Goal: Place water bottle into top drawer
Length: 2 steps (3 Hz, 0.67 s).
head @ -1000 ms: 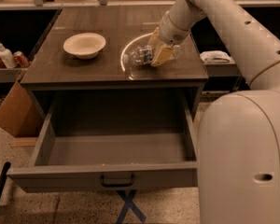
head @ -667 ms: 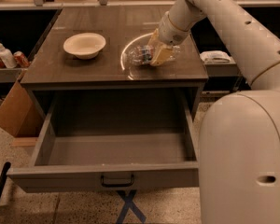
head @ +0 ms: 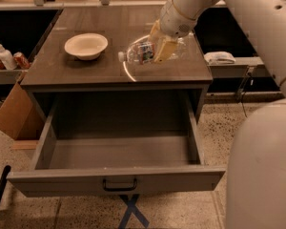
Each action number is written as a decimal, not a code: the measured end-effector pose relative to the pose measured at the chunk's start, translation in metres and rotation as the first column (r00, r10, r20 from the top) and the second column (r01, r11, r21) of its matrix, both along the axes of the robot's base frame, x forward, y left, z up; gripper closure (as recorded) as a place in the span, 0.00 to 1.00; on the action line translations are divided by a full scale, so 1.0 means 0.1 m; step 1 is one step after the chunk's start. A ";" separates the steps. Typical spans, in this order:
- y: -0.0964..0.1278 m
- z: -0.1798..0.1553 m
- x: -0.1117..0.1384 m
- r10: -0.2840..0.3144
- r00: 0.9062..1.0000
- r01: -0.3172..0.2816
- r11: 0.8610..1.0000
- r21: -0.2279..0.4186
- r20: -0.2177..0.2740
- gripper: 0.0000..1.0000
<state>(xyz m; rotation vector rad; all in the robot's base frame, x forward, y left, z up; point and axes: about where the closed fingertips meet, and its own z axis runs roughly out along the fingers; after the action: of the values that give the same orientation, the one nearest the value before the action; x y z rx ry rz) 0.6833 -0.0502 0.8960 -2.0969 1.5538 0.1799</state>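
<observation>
Gripper [head: 158, 50] at 12 o'clock squeezes the water bottle [head: 138, 53] sideways, prob. so it drops flat into the top drawer [head: 62, 182], open at 6.

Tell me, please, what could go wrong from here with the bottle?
The gripper is at the water bottle, which is on its side over the cabinet top. Being round and smooth, it might roll or slip free. The bowl sits close by and could get knocked. Coming down, the bottle might clip a wall of the top drawer instead of landing inside.
</observation>
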 end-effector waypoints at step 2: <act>0.07 -0.15 -0.77 -0.094 0.981 0.108 0.991 0.077 -0.172 1.00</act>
<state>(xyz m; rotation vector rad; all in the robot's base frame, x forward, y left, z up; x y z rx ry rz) 0.6064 -0.0437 0.8813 -1.9738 1.7143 0.3894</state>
